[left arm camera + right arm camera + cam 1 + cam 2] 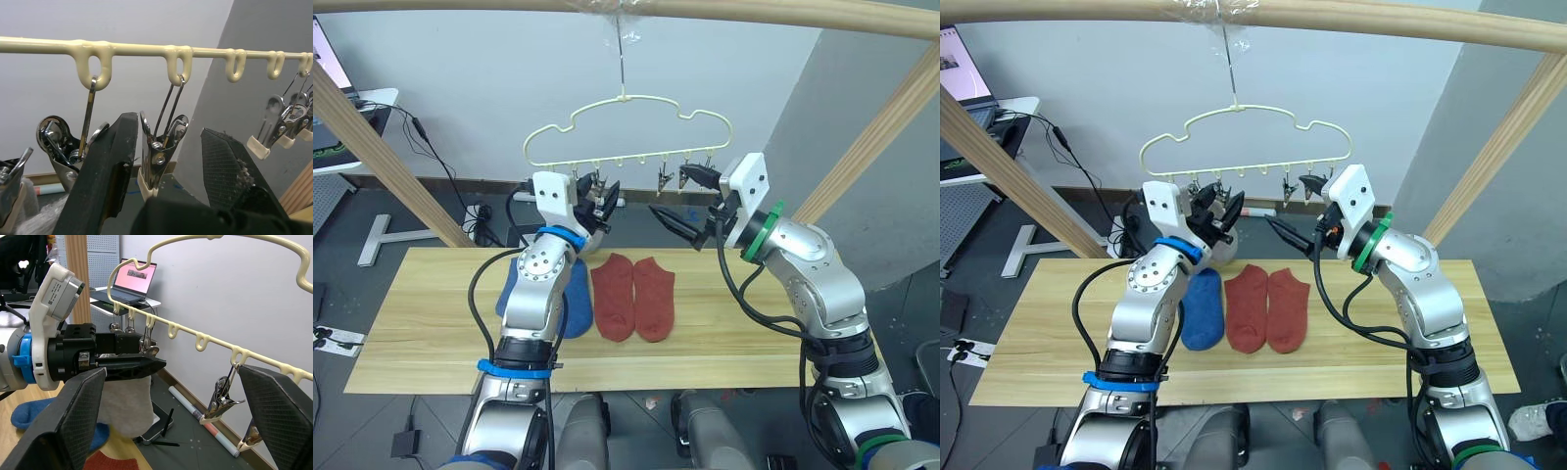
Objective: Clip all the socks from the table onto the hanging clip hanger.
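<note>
The pale yellow clip hanger [626, 132] hangs from a wooden pole. My left gripper [597, 201] is raised to its left clips and stands open, with one metal clip [156, 166] between its fingers, close to one finger [110, 171]. A light grey sock [128, 404] hangs just below and behind that gripper. My right gripper [688, 199] is open and empty, held near the hanger's right clips [685, 176]. On the table [431, 323] lie two blue socks [570, 299], partly behind my left arm, and two rust red socks [614, 294] [654, 297] side by side.
A thick wooden pole frame [372, 147] slants down on both sides and crosses overhead. A desk with an open laptop [132, 279] stands to the far left. Cables [440, 166] run along the floor behind the table.
</note>
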`<state>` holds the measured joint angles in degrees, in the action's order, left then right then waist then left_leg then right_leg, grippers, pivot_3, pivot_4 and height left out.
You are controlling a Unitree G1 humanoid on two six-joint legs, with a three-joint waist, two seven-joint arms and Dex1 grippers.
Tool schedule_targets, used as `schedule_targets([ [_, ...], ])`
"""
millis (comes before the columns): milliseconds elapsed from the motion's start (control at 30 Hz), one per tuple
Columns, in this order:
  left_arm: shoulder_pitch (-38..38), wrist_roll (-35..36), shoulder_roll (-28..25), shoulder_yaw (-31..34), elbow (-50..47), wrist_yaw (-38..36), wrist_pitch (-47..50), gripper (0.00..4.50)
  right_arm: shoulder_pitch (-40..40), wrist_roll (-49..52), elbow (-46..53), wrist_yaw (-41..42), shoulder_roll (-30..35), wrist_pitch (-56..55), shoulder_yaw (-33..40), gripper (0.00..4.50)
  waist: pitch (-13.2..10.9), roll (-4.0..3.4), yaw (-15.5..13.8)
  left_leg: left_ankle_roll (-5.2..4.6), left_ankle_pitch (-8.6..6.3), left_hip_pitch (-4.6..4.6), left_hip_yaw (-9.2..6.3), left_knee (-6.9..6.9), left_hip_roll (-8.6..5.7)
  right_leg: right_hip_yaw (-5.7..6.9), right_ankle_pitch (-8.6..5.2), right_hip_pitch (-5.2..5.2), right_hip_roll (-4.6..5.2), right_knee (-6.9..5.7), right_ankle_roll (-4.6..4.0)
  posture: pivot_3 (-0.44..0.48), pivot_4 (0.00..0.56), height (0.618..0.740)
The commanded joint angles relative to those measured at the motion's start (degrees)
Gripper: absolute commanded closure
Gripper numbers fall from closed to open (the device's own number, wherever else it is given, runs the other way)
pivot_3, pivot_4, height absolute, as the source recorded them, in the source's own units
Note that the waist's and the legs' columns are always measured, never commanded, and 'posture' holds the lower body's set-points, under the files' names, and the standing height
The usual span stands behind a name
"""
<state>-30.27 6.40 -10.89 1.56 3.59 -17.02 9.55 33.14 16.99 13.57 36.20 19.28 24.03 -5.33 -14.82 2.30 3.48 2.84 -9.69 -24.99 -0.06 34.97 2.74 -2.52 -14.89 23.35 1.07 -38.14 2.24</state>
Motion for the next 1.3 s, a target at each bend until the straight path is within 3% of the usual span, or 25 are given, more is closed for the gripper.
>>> schedule_targets([
  [33, -0.6, 0.3, 0.2, -0.4, -2.6, -0.3, -1.0, 2.12, 0.9, 0.4, 1.2, 0.1, 0.3, -1.8, 1.1, 0.00, 0.0, 0.00, 0.0, 0.00, 0.00, 0.00, 0.00, 0.00, 0.00, 0.00, 0.00, 0.00, 0.00, 0.00, 0.00, -0.127, 0.237, 0.740],
  [1300, -1.4, -1.9, -1.9, -1.1, -1.0, -0.8, -3.5, 2.12, 0.9, 0.6, 2.0, -0.3, 0.1, -1.2, 1.1, 0.00, 0.0, 0.00, 0.0, 0.00, 0.00, 0.00, 0.00, 0.00, 0.00, 0.00, 0.00, 0.00, 0.00, 0.00, 0.00, -0.126, 0.240, 0.740],
])
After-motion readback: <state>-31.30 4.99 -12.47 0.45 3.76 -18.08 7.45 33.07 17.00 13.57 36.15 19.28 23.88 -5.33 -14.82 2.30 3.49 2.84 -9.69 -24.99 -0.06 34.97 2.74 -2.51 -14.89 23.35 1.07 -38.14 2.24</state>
